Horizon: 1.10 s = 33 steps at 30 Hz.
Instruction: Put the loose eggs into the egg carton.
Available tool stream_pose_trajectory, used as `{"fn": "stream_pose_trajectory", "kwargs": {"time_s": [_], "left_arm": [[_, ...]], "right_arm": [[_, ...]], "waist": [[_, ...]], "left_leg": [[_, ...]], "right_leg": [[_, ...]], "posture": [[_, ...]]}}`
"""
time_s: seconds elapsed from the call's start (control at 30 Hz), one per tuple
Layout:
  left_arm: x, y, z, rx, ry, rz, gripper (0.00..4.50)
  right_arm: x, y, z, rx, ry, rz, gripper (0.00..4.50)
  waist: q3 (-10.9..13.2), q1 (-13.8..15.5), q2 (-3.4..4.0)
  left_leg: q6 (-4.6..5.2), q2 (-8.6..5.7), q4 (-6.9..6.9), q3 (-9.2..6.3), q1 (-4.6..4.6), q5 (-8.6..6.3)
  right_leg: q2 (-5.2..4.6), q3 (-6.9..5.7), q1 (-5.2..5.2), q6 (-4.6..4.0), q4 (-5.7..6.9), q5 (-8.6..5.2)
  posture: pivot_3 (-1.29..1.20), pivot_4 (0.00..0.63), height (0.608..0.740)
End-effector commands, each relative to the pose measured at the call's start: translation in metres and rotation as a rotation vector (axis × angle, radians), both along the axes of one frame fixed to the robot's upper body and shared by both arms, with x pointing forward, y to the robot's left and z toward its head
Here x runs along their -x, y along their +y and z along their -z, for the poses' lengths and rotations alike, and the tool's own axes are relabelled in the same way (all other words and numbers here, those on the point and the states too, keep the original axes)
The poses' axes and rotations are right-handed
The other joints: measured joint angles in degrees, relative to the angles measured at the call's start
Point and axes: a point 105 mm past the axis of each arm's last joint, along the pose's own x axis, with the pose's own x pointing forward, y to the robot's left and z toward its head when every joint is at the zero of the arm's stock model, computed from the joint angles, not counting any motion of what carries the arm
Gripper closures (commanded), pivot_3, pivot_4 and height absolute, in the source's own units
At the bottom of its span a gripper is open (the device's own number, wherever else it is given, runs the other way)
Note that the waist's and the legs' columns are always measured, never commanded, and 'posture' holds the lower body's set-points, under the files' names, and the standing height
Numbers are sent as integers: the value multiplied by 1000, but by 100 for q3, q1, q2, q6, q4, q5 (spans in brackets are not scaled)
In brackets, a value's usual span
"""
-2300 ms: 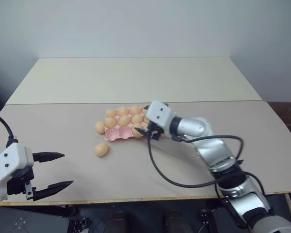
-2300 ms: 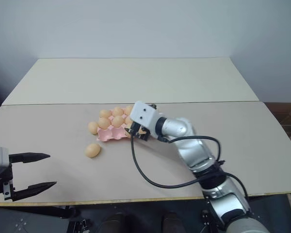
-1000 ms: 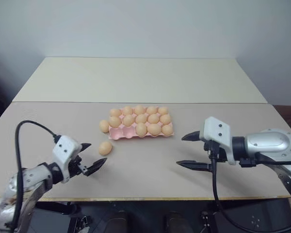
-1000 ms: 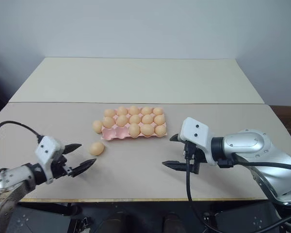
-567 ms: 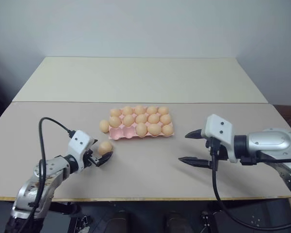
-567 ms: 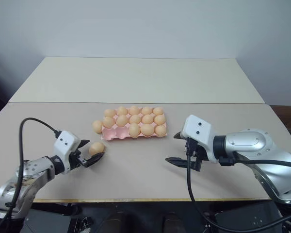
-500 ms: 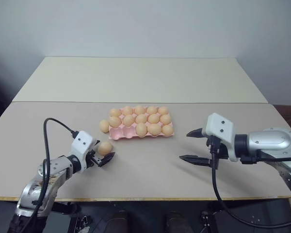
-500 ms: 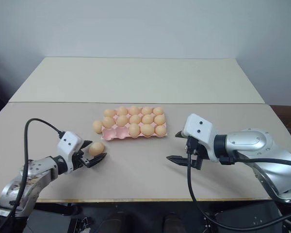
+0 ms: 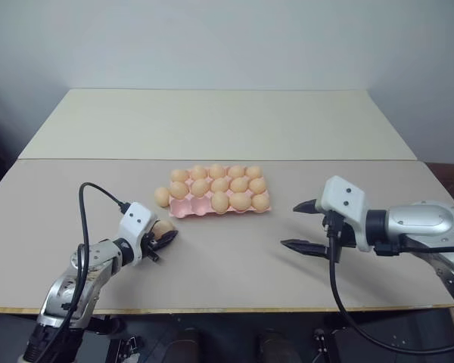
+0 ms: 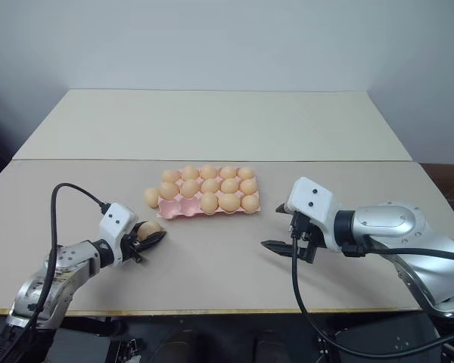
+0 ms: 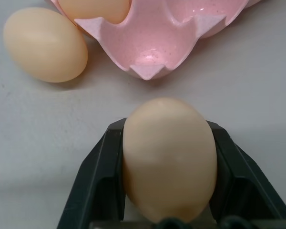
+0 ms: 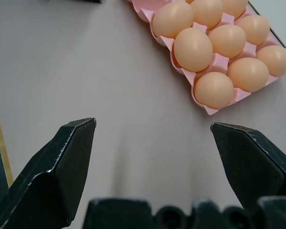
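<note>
Two loose eggs: one (image 9: 162,197) beside the carton (image 9: 183,211), one (image 11: 168,157) gripped.

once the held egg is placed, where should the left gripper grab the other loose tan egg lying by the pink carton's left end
Probably across the narrow middle of the smooth tan-orange loose egg, one finger on each long side. It lies on its side on the beige table, close against the left end of the pale pink moulded egg carton, so come from above or its open left side, away from the carton.

One egg carton (image 9: 185,210), seemingly fifteen eggs (image 9: 220,184), two loose.
</note>
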Motion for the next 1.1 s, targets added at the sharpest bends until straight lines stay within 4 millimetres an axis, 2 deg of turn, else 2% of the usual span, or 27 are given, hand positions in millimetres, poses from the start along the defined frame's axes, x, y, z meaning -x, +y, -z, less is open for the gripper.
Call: {"fn": "stream_pose_trajectory", "kwargs": {"time_s": [0.03,0.23,0.33,0.43,0.5,0.57,0.67,0.8,1.03,1.1], "left_arm": [[4,3,-14,-33,-61,22,2706],[26,11,-48,65,-188,136,2706],[22,7,-65,130,-284,172,2706],[11,-10,-76,183,-342,232,2706],[-1,-25,-77,198,-354,269,2706],[-10,-31,-75,198,-362,274,2706],[-28,-45,-74,214,-364,293,2706],[-39,-57,-73,219,-363,335,2706],[-49,-69,-73,210,-361,394,2706],[-47,-71,-72,183,-370,427,1990]], "right_arm": [[-1,-1,-11,3,-67,2,0],[-2,-2,-11,5,-76,13,0],[-2,0,-11,-3,-83,16,0],[-3,3,-11,-11,-96,17,0],[-4,3,-13,-16,-113,31,0],[-3,4,-14,-17,-124,39,0],[13,8,-23,-22,-129,-11,0],[26,13,-32,-26,-144,-41,0],[28,13,-33,-34,-156,8,0],[27,11,-31,-29,-157,27,0]], "waist": [[0,-1,0],[0,-13,0],[0,32,1],[-1,108,-1],[-1,131,0],[-1,120,0],[-1,117,-1],[-1,100,-1],[-1,106,-1],[-1,107,-1]], "left_leg": [[0,0,0,0,0,0],[0,13,-1,0,-4,0],[1,11,3,-2,-2,1],[6,-1,7,-2,-3,4],[6,-10,7,-1,-5,4],[6,-12,9,-3,-15,4],[7,-11,9,-3,-23,4],[7,-10,11,-6,-25,5],[8,-10,17,-10,-24,5],[8,-11,17,-10,-26,5]], "right_leg": [[0,0,0,0,0,0],[-1,-1,-4,0,-2,0],[-5,-3,0,0,1,0],[-11,-5,4,5,-1,3],[-10,-4,5,8,-5,5],[-8,-8,0,9,-6,6],[-4,-7,-9,10,-6,6],[-2,-9,-9,10,-5,6],[-1,-13,-6,11,-3,6],[-2,-13,-6,11,-5,6]], "posture": [[0,150,740],[0,150,740],[0,150,740],[0,150,740],[0,150,740],[0,150,740],[0,150,740],[0,150,740],[0,150,740],[0,150,740]]}}
